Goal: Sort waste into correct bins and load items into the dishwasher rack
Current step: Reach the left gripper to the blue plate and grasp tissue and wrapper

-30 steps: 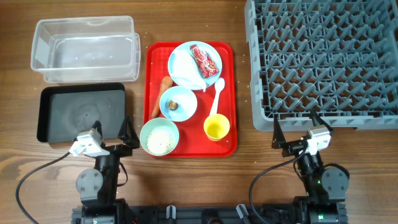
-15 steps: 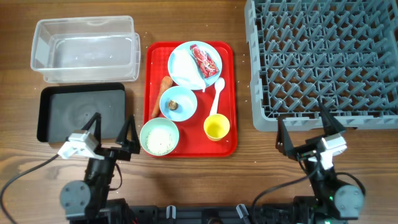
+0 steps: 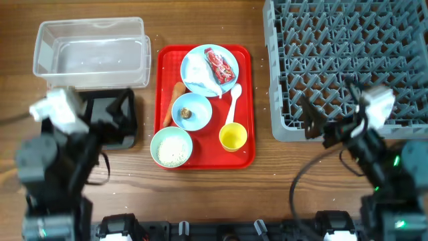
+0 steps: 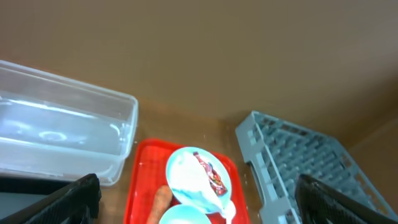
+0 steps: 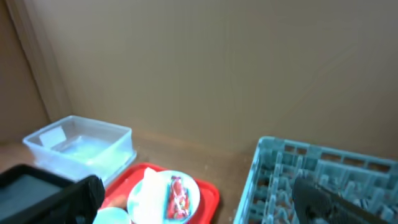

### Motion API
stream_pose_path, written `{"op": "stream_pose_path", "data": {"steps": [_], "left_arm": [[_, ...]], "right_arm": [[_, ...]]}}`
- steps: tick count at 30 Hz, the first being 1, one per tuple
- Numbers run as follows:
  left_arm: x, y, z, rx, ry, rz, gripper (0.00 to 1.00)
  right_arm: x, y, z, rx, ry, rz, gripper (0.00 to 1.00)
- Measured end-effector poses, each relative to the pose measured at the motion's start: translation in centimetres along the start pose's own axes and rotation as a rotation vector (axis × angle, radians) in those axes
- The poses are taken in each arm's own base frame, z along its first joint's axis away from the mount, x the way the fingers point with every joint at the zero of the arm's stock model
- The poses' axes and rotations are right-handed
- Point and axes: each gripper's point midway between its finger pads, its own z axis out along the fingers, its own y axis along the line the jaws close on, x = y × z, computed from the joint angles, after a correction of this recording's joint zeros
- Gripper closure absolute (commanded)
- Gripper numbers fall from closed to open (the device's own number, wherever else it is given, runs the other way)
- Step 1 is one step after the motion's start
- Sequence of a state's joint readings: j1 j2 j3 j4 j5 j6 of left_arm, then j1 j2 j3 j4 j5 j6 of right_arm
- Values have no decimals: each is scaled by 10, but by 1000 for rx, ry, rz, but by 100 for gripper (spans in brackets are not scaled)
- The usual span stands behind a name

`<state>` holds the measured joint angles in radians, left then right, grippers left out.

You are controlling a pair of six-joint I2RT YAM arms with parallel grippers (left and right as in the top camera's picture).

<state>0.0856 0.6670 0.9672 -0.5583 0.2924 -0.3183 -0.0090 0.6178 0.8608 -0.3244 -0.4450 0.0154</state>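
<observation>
Both grippers: left gripper [image 3: 107, 110] and right gripper [image 3: 331, 110], jaws wide apart, empty
Waste: crumpled white napkin [image 3: 197, 73] and shiny red snack wrapper [image 3: 221, 65] on pale blue round plate [image 3: 208, 45], on flat red plastic tray [image 3: 246, 80]
Rack: grey plastic grid crate [image 3: 348, 40], right of tray

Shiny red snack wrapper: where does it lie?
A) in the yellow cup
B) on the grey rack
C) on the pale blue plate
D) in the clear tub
C: the shiny red wrapper lies on the pale blue plate, beside the white napkin.
</observation>
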Motion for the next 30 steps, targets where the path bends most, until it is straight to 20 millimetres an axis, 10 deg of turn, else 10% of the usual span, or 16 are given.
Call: {"op": "stream_pose_path", "data": {"steps": [11,18,24,30], "left_arm": [[24,6,113,-79,490,8,0],[103,3,186,-123,742,82,0],[148,13,205,-157,862,97,0],[148,-2,208,-76,863,66,1]], "right_arm": [[44,-22,41,15,610,275,0],[102,-40,67,44,841,370,0],[137,-54,88,62,934,408,0],[155,-63,104,74,955,426,0]]}}
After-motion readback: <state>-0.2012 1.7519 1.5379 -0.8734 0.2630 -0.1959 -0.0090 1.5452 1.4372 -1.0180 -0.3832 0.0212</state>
